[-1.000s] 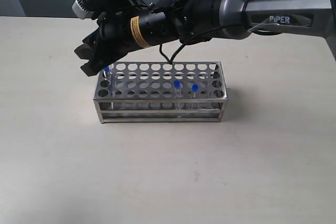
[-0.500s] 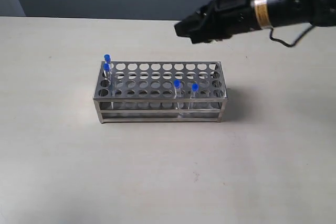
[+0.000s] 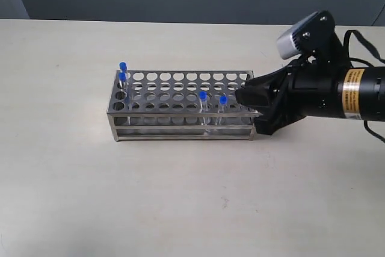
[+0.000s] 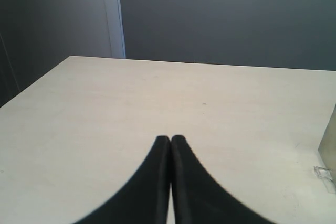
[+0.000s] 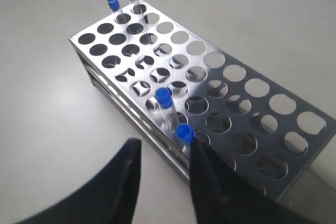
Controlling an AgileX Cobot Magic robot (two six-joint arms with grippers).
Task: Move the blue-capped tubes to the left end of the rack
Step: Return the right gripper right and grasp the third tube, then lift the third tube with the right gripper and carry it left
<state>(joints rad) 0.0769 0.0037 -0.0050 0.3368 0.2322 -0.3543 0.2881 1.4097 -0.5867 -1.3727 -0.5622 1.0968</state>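
**A:** Steel rack point(image 3: 180, 127) first. Where are the tubes point(image 3: 122, 77)?

**B:** Two stand in the rack's left-end column, in the back rows. Two more point(image 3: 203, 96) stand in the front row, right of the middle.

**A:** And the right gripper point(image 3: 243, 95)?

**B:** At the rack's right end, jaws spread and empty. One finger point(image 5: 202, 166) is just beside the nearest blue cap point(image 5: 184, 132).

**A:** The left gripper point(image 4: 170, 139)?

**B:** Pressed together, gripping nothing, over the table point(image 4: 105, 108).

Tubes point(image 3: 203, 105) clear, caps point(image 3: 223, 99) bright blue — rack point(image 3: 174, 86) shiny silver — table point(image 3: 180, 197) beige.
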